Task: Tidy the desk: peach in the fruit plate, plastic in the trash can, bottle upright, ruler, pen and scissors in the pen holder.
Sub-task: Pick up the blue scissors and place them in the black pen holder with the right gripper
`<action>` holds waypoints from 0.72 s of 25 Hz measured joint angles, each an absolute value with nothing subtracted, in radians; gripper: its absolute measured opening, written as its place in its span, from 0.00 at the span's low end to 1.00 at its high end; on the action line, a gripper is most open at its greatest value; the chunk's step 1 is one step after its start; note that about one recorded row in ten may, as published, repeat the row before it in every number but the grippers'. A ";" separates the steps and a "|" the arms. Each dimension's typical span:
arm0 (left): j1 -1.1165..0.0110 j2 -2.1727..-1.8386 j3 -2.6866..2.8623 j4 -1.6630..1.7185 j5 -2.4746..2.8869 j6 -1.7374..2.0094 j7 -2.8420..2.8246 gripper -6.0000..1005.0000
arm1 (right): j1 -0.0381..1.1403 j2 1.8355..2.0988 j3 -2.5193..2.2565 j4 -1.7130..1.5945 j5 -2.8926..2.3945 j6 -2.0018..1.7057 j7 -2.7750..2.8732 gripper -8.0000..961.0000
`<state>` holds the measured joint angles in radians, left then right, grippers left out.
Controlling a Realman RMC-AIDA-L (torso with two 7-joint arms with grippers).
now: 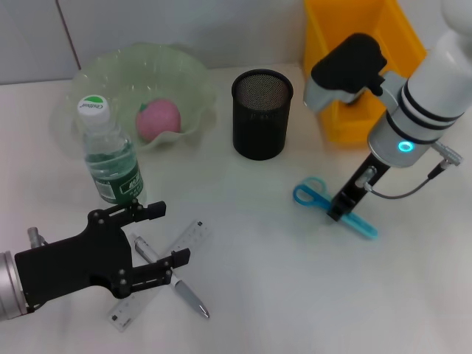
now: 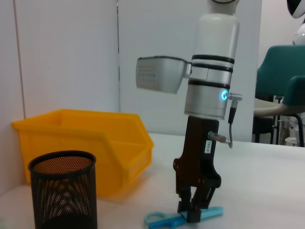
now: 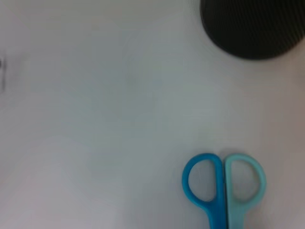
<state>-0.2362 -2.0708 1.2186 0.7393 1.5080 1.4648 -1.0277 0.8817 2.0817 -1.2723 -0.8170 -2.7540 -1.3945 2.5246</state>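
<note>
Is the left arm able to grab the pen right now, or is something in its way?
Probably yes. The left end effector is open and hovers right over the pen. But the pen lies crossed with the ruler, touching it, so the ruler might get pinched or pushed along.

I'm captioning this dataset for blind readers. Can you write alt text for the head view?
The right gripper reaches down onto blue scissors lying on a white desk. The left gripper hovers open over a ruler and pen, beside an upright bottle. Behind: a peach in a plate, a pen holder, a yellow bin.
</note>
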 joint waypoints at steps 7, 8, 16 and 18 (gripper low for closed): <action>-0.234 -2.069 1.213 0.739 1.508 1.466 -1.029 0.78 | 0.815 2.076 -1.259 -1.002 -2.667 -1.471 2.513 0.24; -0.234 -2.069 1.213 0.739 1.508 1.466 -1.029 0.78 | 0.801 2.076 -1.258 -1.034 -2.652 -1.477 2.509 0.24; -0.233 -2.069 1.212 0.739 1.508 1.468 -1.033 0.78 | 0.682 2.077 -1.171 -1.224 -2.427 -1.470 2.358 0.24; -0.233 -2.069 1.212 0.739 1.508 1.468 -1.036 0.78 | 0.645 2.079 -1.153 -1.253 -2.333 -1.439 2.297 0.24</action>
